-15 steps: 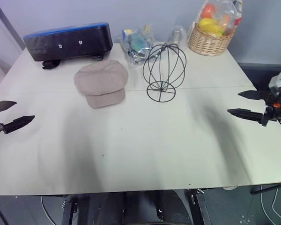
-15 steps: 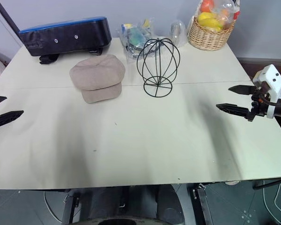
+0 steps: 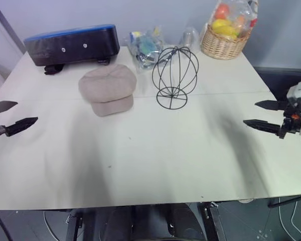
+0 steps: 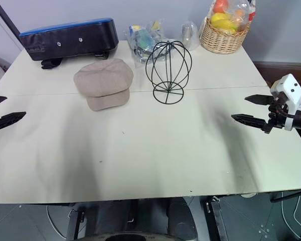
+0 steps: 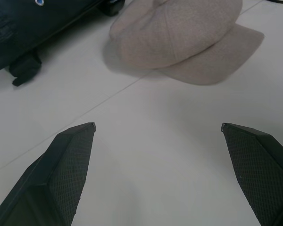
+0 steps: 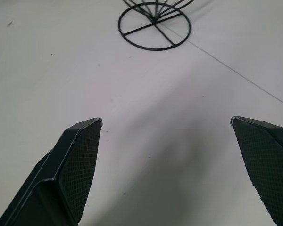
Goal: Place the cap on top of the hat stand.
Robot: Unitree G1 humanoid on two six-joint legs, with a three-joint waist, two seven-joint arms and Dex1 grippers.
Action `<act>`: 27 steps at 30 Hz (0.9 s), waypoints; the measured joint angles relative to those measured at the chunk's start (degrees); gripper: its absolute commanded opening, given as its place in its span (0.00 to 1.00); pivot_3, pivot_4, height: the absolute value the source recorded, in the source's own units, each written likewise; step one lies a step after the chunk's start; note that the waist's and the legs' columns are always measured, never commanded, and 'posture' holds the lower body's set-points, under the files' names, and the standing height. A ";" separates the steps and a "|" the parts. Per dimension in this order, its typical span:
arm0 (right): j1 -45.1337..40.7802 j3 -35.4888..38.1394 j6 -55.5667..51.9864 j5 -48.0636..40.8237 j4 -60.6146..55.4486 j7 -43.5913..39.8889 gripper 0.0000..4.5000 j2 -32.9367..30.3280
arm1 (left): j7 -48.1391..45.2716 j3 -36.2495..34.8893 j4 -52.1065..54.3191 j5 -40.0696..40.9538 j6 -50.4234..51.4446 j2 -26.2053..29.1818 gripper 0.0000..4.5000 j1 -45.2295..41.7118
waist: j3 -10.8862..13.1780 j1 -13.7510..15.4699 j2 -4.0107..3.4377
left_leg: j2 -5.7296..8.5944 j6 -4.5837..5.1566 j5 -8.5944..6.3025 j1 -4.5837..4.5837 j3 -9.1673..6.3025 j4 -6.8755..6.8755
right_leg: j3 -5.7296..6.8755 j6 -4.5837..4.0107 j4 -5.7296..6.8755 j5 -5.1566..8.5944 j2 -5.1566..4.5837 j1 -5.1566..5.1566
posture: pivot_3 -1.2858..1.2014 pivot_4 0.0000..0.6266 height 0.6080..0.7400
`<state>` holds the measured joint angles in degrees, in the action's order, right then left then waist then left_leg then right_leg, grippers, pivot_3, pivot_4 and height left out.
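Beige cap (image 3: 108, 90) lies flat on the table (image 3: 150, 160), just left of the wire stand (image 3: 175, 77), so we judge nothing is picked up yet. Our left gripper (image 3: 10, 116) and right gripper (image 3: 265, 114) hang wide open and empty at the table's sides; next, reach in for the cap. A black case (image 3: 71, 44), bagged items (image 3: 146, 46) and a basket (image 3: 226, 44) sit behind, nothing blocking

Head stereo pair looks down over table (image 3: 140, 165); wrist cameras low, close above tabletop.
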<state>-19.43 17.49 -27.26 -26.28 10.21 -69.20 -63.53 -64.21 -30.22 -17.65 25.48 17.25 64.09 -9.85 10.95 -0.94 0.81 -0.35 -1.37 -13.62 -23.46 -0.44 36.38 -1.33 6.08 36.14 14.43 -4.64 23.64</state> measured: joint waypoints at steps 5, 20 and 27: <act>1.12 0.64 0.07 0.02 -1.65 0.57 0.99 0.01 | 1.83 2.22 7.67 -0.35 -0.26 -2.52 1.00 -0.01 | 0.00 0.26 0.00 | 0.00 0.00 0.00 0.00 -0.01 0.03 | -0.01 0.02 0.00 -0.01 -0.03 -0.04 | 0.52 0.24 1.00; 7.25 12.69 -23.29 -28.66 -42.75 13.93 0.99 2.95 | 34.92 36.20 21.00 -41.97 -21.30 -21.05 1.00 -7.52 | -0.01 0.56 0.08 | 0.13 0.00 0.00 0.04 -0.11 0.23 | -0.01 0.09 0.03 -0.06 0.04 -0.23 | 0.52 0.24 1.00; 3.98 12.90 -26.40 -38.67 -47.46 24.30 0.99 3.26 | 47.94 45.77 0.07 -56.11 -28.27 -28.91 1.00 -19.51 | 0.00 1.77 0.11 | 0.20 0.16 -0.09 -0.13 -0.19 0.65 | 0.02 0.37 0.05 -0.22 0.03 -0.29 | 0.52 0.24 1.00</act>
<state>-15.45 30.40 -53.67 -64.95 -37.25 -44.91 -60.28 -16.26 15.55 -17.57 -30.63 -11.02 35.18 -29.36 10.96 0.83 0.92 -0.15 -1.21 -13.71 -23.59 -0.63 37.03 -1.31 6.46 36.19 14.21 -4.61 23.35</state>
